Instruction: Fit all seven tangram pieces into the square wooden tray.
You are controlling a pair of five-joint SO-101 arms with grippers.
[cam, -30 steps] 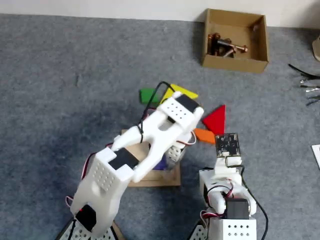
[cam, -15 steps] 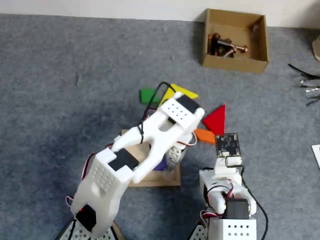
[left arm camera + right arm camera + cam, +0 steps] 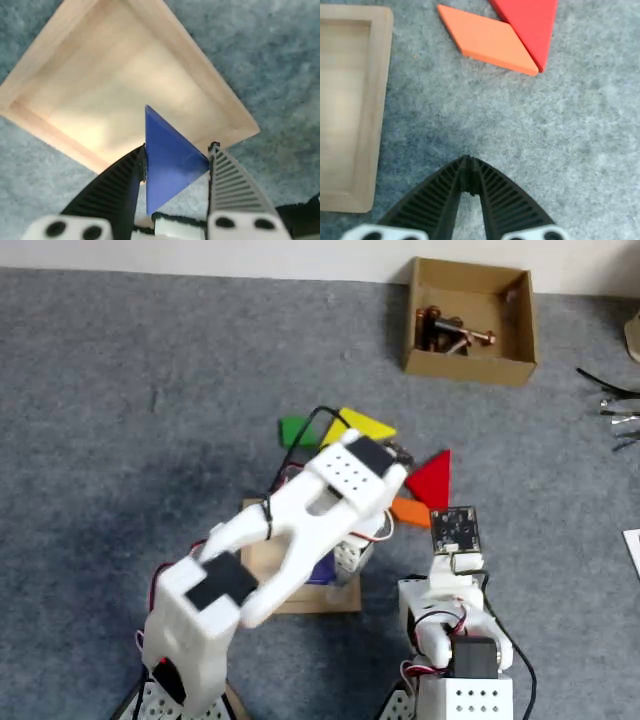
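Wooden tray (image 3: 100, 85) | left jaws grasping blue triangle (image 3: 172, 160) over its rim | right jaws clenched

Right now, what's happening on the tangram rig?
The left gripper has its jaws shut on a blue triangle, held above the wooden tray, whose visible floor is bare. The right gripper sits shut over the carpet near the orange parallelogram and red triangle. A yellow piece and a green piece lie beyond the tray.

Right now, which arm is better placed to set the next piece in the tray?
Left. The left jaws are shut on the blue triangle, held over the wooden tray rim. The right jaws are shut, empty, above carpet, short of the orange piece.
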